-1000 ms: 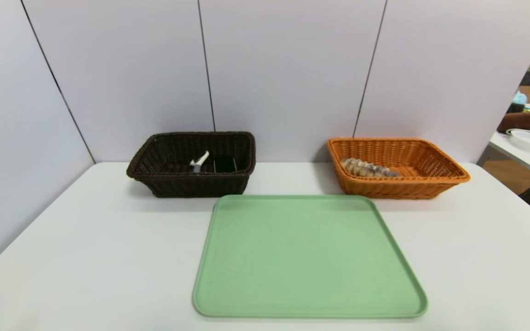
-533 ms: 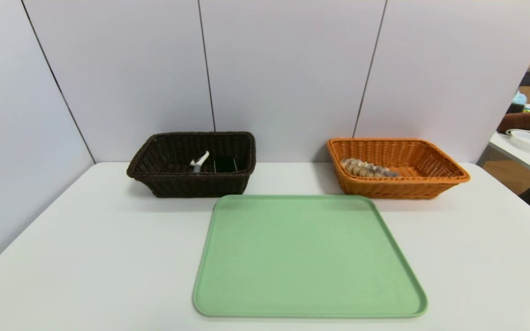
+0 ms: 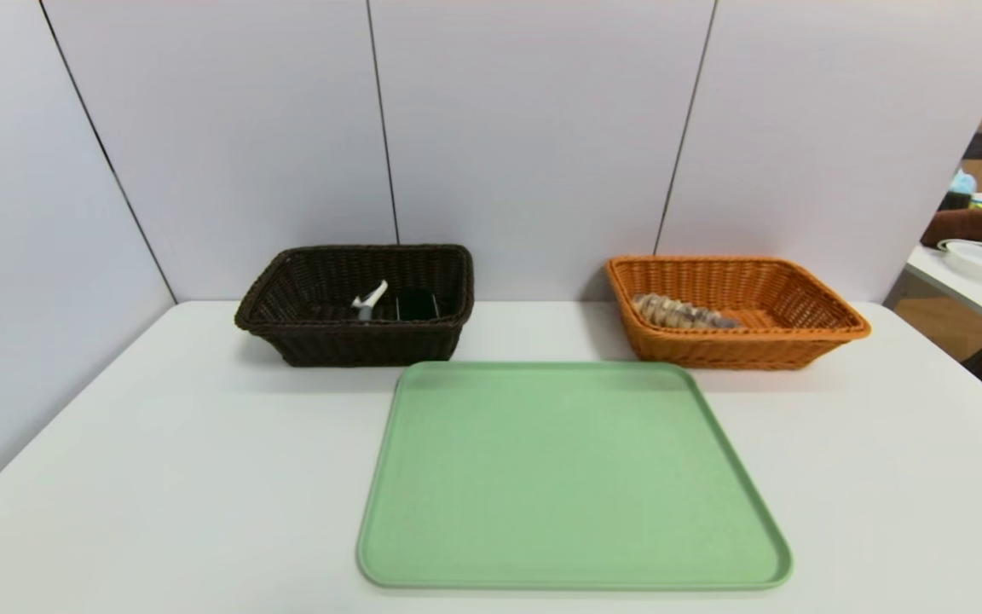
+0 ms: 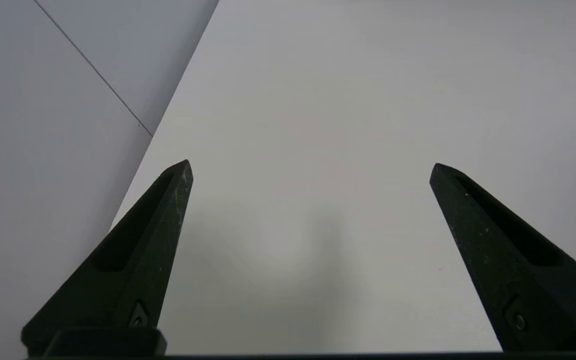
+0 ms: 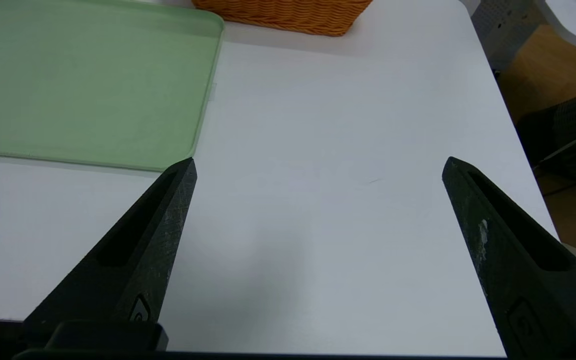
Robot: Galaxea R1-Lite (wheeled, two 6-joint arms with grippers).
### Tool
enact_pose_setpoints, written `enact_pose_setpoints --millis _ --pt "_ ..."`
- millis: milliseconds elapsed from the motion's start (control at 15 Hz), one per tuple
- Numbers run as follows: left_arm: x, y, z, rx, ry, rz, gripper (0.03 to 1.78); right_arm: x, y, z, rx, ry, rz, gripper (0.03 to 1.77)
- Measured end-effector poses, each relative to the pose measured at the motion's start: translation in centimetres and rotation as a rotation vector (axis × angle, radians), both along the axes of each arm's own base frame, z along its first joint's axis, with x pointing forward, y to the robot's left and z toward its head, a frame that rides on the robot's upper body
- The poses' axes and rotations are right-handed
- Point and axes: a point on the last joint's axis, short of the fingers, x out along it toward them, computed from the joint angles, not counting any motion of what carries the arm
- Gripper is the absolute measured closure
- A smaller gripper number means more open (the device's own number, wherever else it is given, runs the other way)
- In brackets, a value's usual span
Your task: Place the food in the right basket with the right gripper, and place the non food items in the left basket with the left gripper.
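Apparently the sorting was finished, as far as I could judge from where I stood. At the far left of the bench (image 3: 201, 477), the dark brown basket (image 3: 363, 345) held the white peeler (image 3: 370, 298) and, to its right, a dark-topped brush (image 3: 417, 304), partly hidden by the near rim. At the far right, the ridged roll (image 3: 683, 313) lay in the orange basket (image 3: 738, 350), along its left side. Nearer stood the green tray (image 3: 572, 477), with nothing on it. The left hand (image 4: 311, 170) was spread wide and empty above the near left of the bench; the right hand (image 5: 322, 162) was just as wide and empty over the near right. Little seemed likely to go wrong, unless a needless reach back knocked a basket's flared rim and shifted it, or an arm swinging low and open clipped the tray's edge. I saw no brand, label or writing I could read on baskets, tray or goods.
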Motion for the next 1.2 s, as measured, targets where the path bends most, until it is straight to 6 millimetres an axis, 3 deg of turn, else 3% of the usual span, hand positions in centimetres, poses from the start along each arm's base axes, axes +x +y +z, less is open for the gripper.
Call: enact_pose_setpoints --millis 400,1200 --pt "-0.7 -0.2 -2.0 0.003 -0.025 -0.015 0.12 -1.5 0.1 -1.5 -0.001 -0.023 0.012 0.1" --pt "-1.6 -0.2 -3.5 0.045 -0.184 -0.017 0.12 -4.2 0.1 -3.7 0.04 -0.234 0.142 0.1"
